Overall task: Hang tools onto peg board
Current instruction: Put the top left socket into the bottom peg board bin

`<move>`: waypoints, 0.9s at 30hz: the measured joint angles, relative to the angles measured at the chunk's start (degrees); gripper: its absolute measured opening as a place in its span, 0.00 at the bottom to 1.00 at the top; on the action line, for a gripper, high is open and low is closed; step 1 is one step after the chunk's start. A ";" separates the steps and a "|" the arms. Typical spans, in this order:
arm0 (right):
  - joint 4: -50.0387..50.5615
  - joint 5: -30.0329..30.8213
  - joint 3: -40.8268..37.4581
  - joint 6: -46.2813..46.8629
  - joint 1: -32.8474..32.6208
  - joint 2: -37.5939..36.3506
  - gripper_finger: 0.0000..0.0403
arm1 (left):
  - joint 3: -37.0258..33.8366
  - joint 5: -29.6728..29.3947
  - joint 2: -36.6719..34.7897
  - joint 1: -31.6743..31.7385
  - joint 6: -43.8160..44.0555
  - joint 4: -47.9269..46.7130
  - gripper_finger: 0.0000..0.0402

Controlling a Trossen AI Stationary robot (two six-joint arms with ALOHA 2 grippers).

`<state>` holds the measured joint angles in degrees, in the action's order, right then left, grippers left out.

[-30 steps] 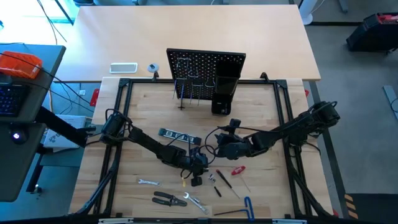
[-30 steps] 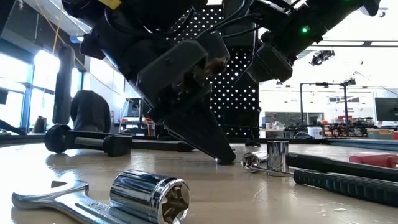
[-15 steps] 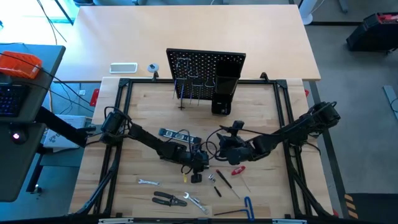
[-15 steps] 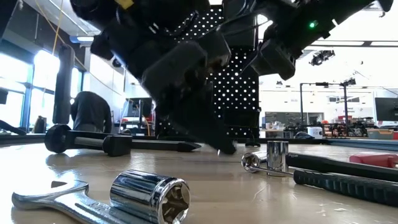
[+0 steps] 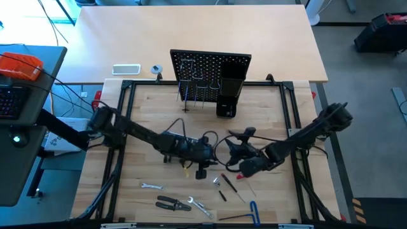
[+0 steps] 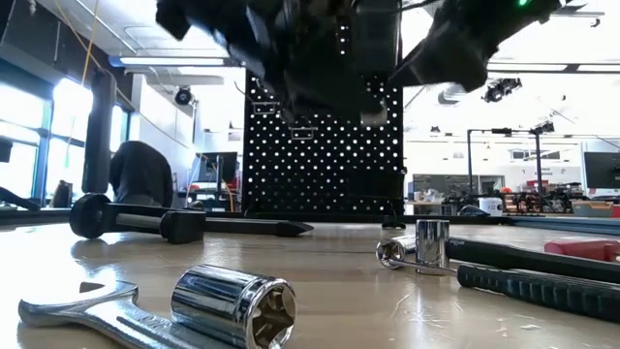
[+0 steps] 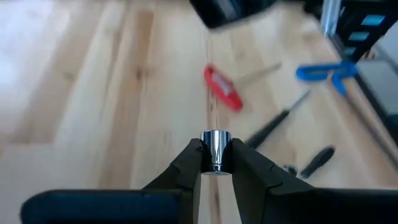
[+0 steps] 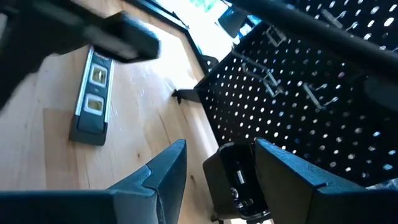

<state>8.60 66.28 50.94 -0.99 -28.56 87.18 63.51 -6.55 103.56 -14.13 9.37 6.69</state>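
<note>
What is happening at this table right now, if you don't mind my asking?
The robot is hanging tools on the peg board. The left pincer is shut on a small chrome socket, held above the middle of the table. The right pincer is open and empty, facing the board and its black box holder. The level, red-handled screwdriver, blue-handled hex key, pliers and wrenches lie on the table, not yet hung.
</note>
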 joint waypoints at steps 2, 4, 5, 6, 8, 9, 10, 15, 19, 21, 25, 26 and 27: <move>-0.04 0.91 0.00 -0.89 -1.26 -0.71 0.45 | 0.02 0.02 -2.01 0.40 -0.90 0.05 0.13; -0.20 1.61 0.00 -2.46 -2.63 -1.10 0.45 | 0.02 0.02 -3.85 0.91 -1.67 0.39 0.13; -0.62 2.15 0.00 -3.24 -3.36 -1.23 0.45 | 0.02 0.06 -4.80 1.14 -2.06 0.58 0.13; -1.03 2.87 0.00 -4.03 -4.09 -1.35 0.45 | 0.02 0.24 -5.70 1.40 -2.16 0.96 0.13; -2.43 5.21 0.00 -5.76 -5.46 -1.38 0.45 | 0.02 1.02 -7.30 1.99 -2.51 2.25 0.13; -3.27 7.00 0.00 -7.22 -6.22 -1.38 0.45 | 0.07 1.51 -8.04 2.27 -2.76 3.18 0.13; -4.20 8.77 0.00 -8.62 -6.91 -1.38 0.45 | 0.07 1.64 -8.59 2.57 -3.07 4.02 0.13; -9.13 14.59 0.00 -16.58 -9.55 -1.38 0.45 | 0.07 5.16 -10.62 4.24 -4.21 8.50 0.13; -13.01 13.60 0.00 -20.57 -10.38 -1.38 0.45 | 0.07 9.40 -10.83 5.35 -5.08 13.95 0.13; -14.54 13.55 0.00 -21.87 -10.51 -1.38 0.45 | 0.07 11.03 -10.77 5.87 -5.04 17.04 0.13; -17.80 13.11 0.00 -25.21 -10.51 -1.38 0.45 | -0.55 12.41 -10.57 6.69 -4.27 23.31 0.13; -18.68 12.94 0.00 -26.44 -10.51 -1.38 0.45 | -1.32 12.48 -10.57 6.95 -3.74 25.67 0.13; -19.88 12.79 0.00 -27.91 -10.51 -1.38 0.45 | -2.16 12.49 -10.57 7.21 -3.15 27.89 0.13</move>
<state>-11.28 79.07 50.94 -28.90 -39.07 85.80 61.35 5.94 92.99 -6.92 6.22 34.58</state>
